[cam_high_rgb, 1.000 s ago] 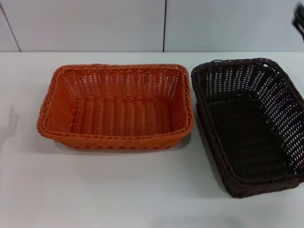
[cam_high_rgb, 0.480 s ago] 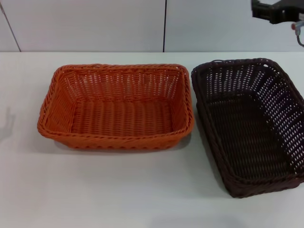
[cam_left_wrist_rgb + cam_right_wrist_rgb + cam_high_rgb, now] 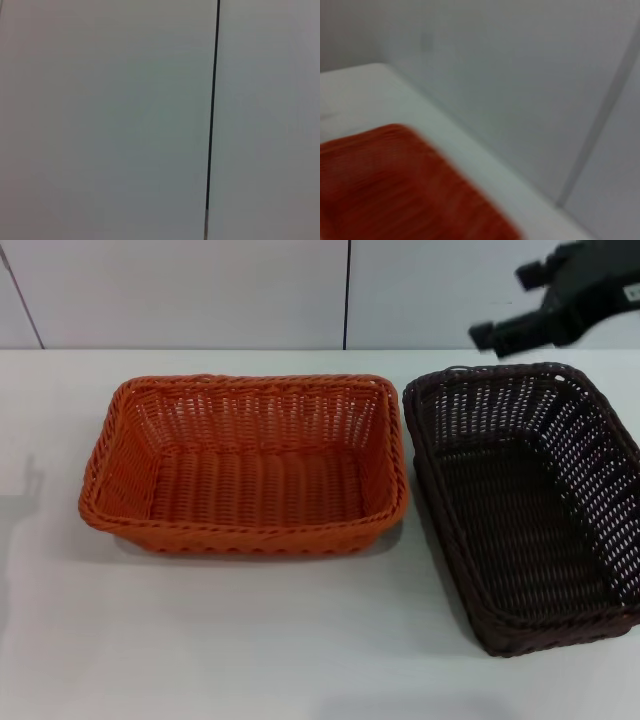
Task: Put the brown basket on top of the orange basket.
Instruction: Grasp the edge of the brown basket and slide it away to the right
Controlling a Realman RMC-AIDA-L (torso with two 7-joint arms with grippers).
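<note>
Brown basket (image 3: 525, 505) on table below right gripper (image 3: 520, 308), beside orange basket (image 3: 245, 465).

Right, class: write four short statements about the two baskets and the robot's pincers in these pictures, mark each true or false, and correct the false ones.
1. The brown basket sits on the orange basket. False: both stand side by side on the table.
2. The right pincer is above the brown basket's far edge. True.
3. The orange basket holds fruit. False: it is empty.
4. The left pincer is not in view. True.
</note>
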